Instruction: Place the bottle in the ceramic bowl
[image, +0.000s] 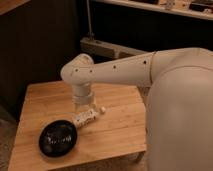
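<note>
The small white bottle (86, 118) lies on its side on the wooden table (120, 132), its cap end pointing right. The glossy black ceramic bowl (58, 139) sits just left and in front of it, near the table's front left. My gripper (83, 110) hangs straight down from the white arm (120, 70), directly over the bottle and well above it. The wrist hides the gripper's tips and part of the bottle.
My large white arm and body (180, 110) fill the right side of the view. The table's right edge (145, 125) and front edge are close by. Dark cabinets and a shelf (150, 7) stand behind the table.
</note>
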